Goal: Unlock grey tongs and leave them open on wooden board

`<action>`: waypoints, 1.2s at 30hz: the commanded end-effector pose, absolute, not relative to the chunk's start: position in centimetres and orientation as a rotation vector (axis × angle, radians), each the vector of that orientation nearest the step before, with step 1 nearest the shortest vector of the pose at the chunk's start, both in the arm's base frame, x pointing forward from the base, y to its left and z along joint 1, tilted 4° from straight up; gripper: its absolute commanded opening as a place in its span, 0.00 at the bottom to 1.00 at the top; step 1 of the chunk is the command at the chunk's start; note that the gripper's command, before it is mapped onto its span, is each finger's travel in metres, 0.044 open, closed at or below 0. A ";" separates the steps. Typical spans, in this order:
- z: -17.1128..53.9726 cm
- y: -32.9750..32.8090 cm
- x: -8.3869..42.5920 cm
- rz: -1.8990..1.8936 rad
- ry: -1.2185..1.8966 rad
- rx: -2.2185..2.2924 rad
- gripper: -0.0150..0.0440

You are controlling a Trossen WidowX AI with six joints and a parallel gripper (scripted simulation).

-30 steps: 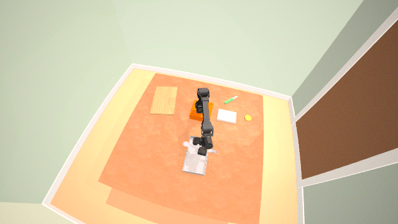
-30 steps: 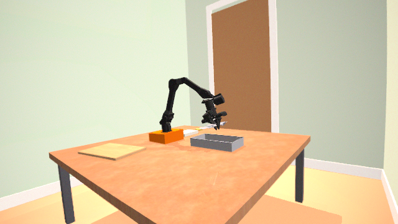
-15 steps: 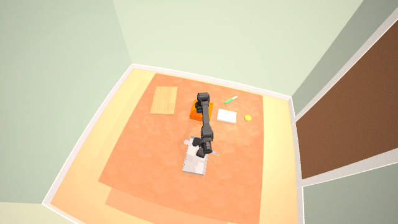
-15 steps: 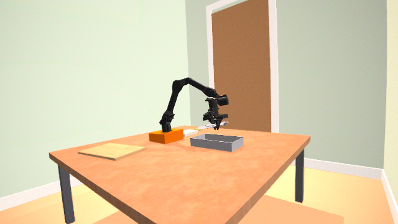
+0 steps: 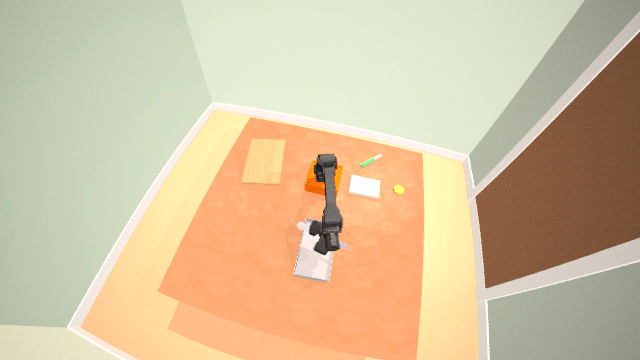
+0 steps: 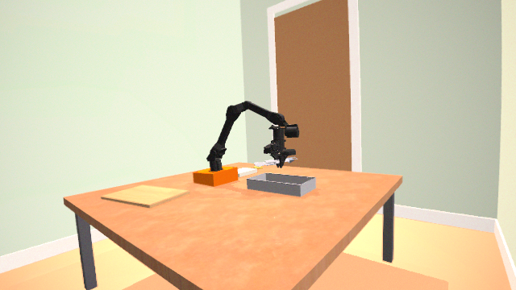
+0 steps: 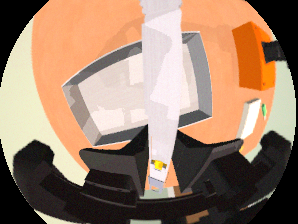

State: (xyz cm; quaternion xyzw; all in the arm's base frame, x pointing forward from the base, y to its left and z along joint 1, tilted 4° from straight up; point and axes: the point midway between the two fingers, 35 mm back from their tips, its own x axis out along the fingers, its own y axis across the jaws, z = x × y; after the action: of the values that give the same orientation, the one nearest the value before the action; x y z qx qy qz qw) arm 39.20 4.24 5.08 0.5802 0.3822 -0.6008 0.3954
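Note:
The grey tongs [image 5: 344,246] [image 6: 266,163] [image 7: 162,75] are held in the air above the roasting tin [image 6: 274,189] [image 7: 204,80]. They lie near level, the scalloped tip end slightly lower, pointing left in the top and exterior views. The arms look close together; the yellow mark and hinge end are at the bottom of the wrist view. My gripper [image 6: 280,163] [image 7: 157,127] is shut on the tongs nearer the hinge end and points down. The wooden board [image 5: 263,162] [image 6: 145,196] lies flat, far to the left in the top and exterior views. The lock's state cannot be made out.
The orange base [image 5: 320,187] [image 6: 215,179] [image 7: 250,57] of the arm stands between the board and a white block [image 5: 364,186] [image 6: 247,172] [image 7: 249,118]. A green-handled knife [image 5: 368,162] and a yellow disc [image 5: 398,190] lie near the block.

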 end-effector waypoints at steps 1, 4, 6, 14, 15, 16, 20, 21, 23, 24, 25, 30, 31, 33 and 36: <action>5.1 4.2 39.2 -1.522 0.969 1.470 0.00; 5.1 3.3 39.3 -1.509 0.981 1.456 0.00; 5.2 2.2 39.4 -1.492 0.994 1.441 0.00; 5.6 -3.2 39.4 -1.414 1.061 1.360 0.00; 5.7 -3.9 39.4 -1.402 1.070 1.349 0.00; 5.7 -4.6 39.3 -1.392 1.076 1.338 0.00; 5.9 -7.3 39.0 -1.347 1.107 1.291 0.00; 6.0 -8.1 38.8 -1.353 1.101 1.290 0.00; 6.0 -9.1 38.6 -1.336 1.115 1.270 0.00; 6.1 -9.7 38.5 -1.325 1.123 1.258 0.00; 6.1 -10.4 38.3 -1.313 1.132 1.245 0.00; 6.4 -13.7 37.4 -1.255 1.172 1.182 0.00; 6.5 -14.4 37.2 -1.244 1.176 1.171 0.00; 6.6 -15.7 36.7 -1.222 1.190 1.146 0.00; 6.8 -17.6 35.9 -1.186 1.214 1.108 0.00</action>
State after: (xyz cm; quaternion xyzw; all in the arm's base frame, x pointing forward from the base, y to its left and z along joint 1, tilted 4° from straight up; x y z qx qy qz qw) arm 36.56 -15.84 6.47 0.4767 0.4996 -0.5060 0.5168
